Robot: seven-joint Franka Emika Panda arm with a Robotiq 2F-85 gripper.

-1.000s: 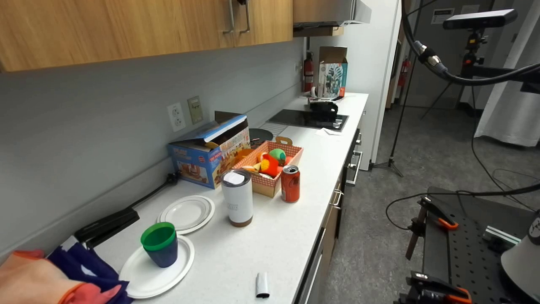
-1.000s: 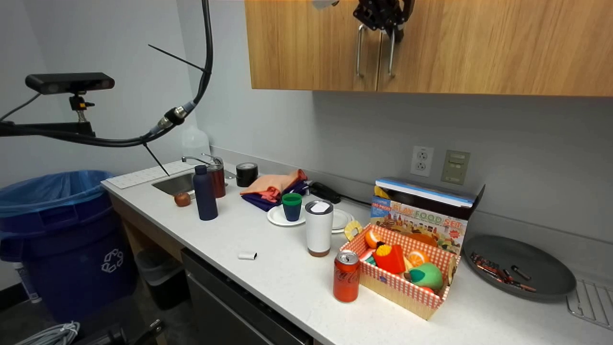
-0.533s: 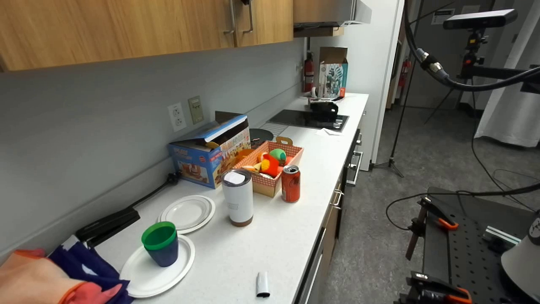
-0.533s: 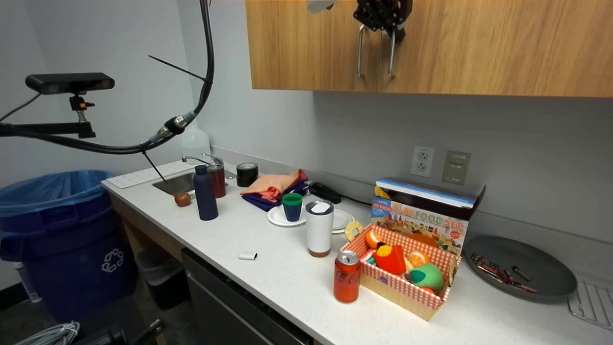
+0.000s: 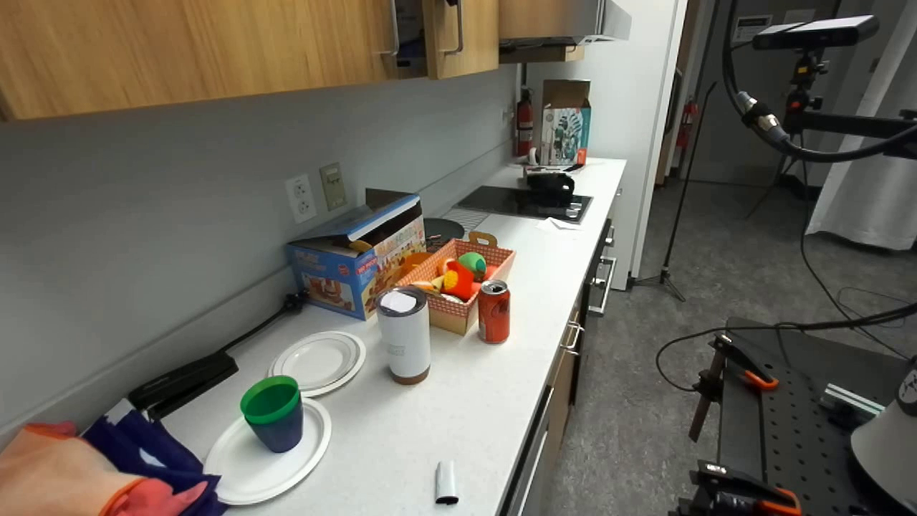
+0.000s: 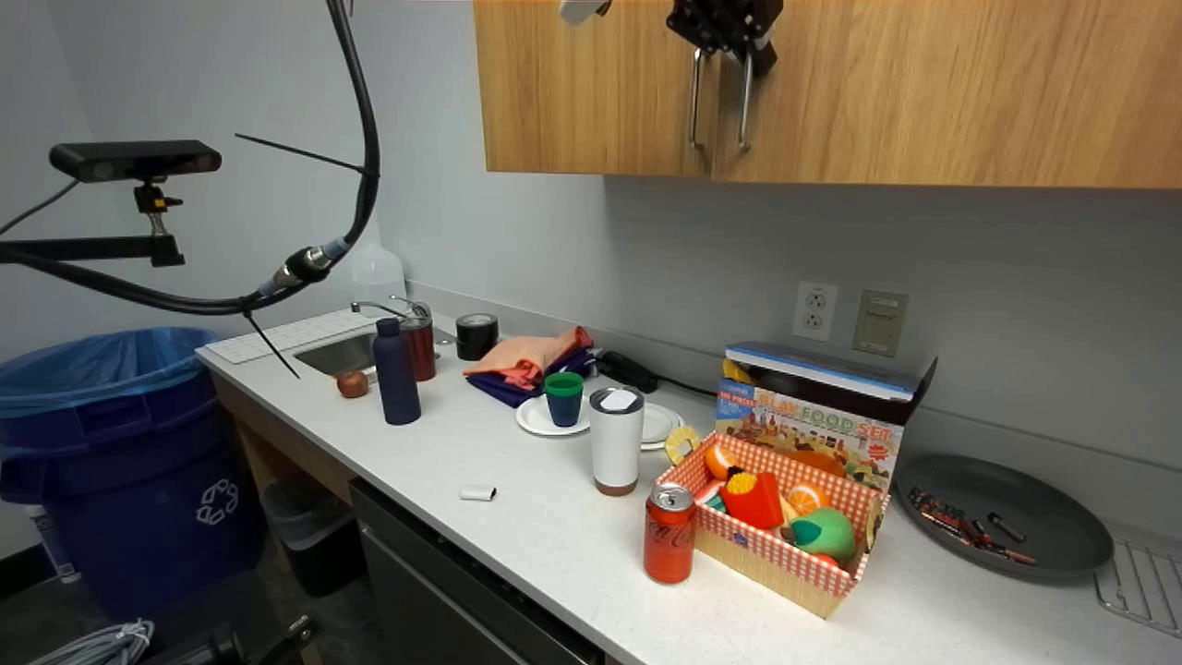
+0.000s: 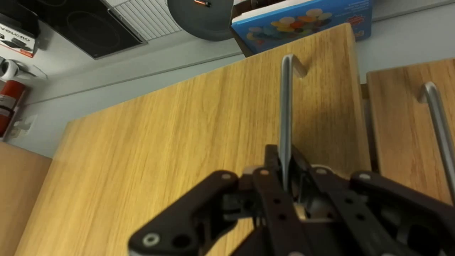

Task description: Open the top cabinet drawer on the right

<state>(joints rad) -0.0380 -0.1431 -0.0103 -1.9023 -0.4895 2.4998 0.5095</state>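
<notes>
Gripping the upright, silver metal bar handle [image 7: 286, 106] of the light-wood right-hand cabinet door [image 6: 942, 92], the black two-fingered gripper [image 7: 285, 156] is holding its fingers [image 7: 272, 156] drawn in against the bar's upper part — the free length is running downward from them. The door is standing ajar; the coming pull is probably requiring an outward arc. Below the door, a rectangular red-checked basket [image 6: 757, 560] is holding coloured toy food [image 6: 762, 506] — a round dark-grey pan [image 6: 1043, 517] is bearing small, indistinct items [image 6: 946, 519].

Cabinet door [image 6: 951, 92], upper right: yellowish-brown wood, visible grain, upright, partly open, left edge standing out to the near side. Handle [image 5: 460, 30]: slim grey metal bar, vertical, set near that edge.
</notes>
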